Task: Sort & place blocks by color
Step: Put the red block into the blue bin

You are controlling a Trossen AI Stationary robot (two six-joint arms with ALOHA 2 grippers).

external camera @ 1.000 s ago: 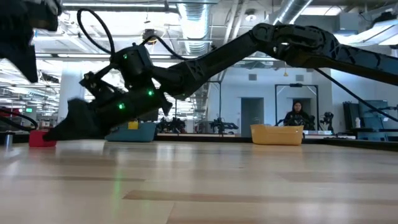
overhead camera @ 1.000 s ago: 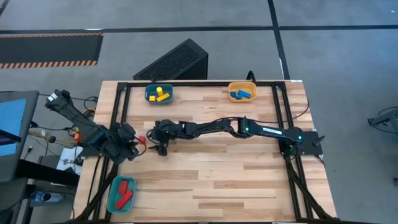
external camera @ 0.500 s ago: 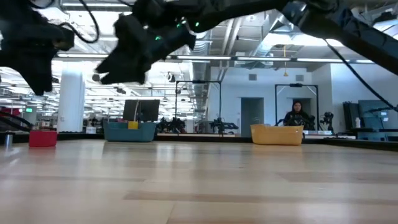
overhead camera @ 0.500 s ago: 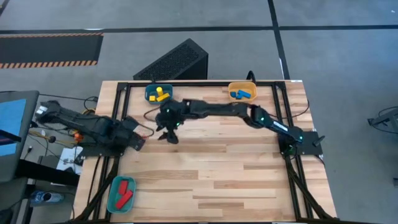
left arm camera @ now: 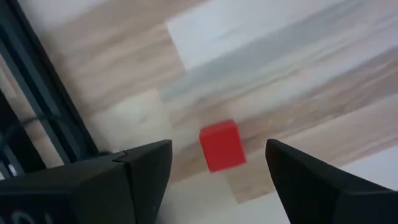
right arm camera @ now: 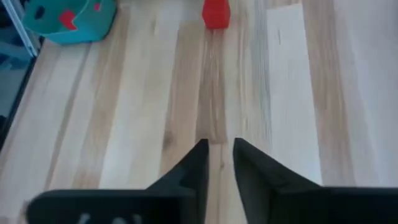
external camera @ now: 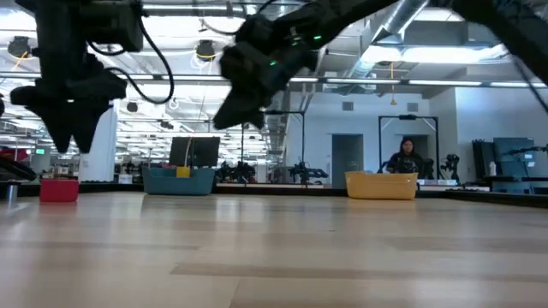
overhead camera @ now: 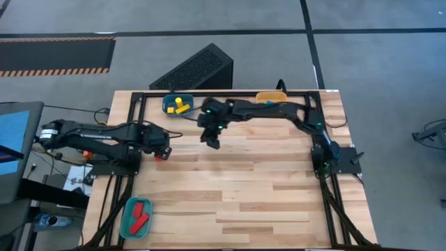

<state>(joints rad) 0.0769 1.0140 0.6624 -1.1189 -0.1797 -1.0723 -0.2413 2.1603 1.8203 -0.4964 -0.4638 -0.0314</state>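
Observation:
One red cube (left arm camera: pixel 221 146) lies flat on the wooden table near its left edge; it also shows in the high view (overhead camera: pixel 161 155) and the low view (external camera: pixel 58 190). My left gripper (overhead camera: pixel 159 148) hangs open above the cube, pointing down, clear of the table (external camera: pixel 75 144). In its wrist view a finger stands on either side of the cube, and neither touches it. My right gripper (overhead camera: pixel 211 141) is slightly open and empty, raised well above the table near the far middle (external camera: pixel 224 118). It faces the red cube from afar (right arm camera: pixel 216 14).
A teal bin (overhead camera: pixel 178 105) with yellow blocks stands at the far left. An orange bin (overhead camera: pixel 270 97) at the far right is partly hidden by my right arm. A teal bin (overhead camera: pixel 136 216) with red blocks is at the near left. A person (external camera: pixel 408 157) stands far behind the table.
My right gripper has risen from the table beside the red cube and gone toward the far edge and the right. My left gripper has swung out from the table's left edge over the red cube and come lower. The cube has stayed where it was.

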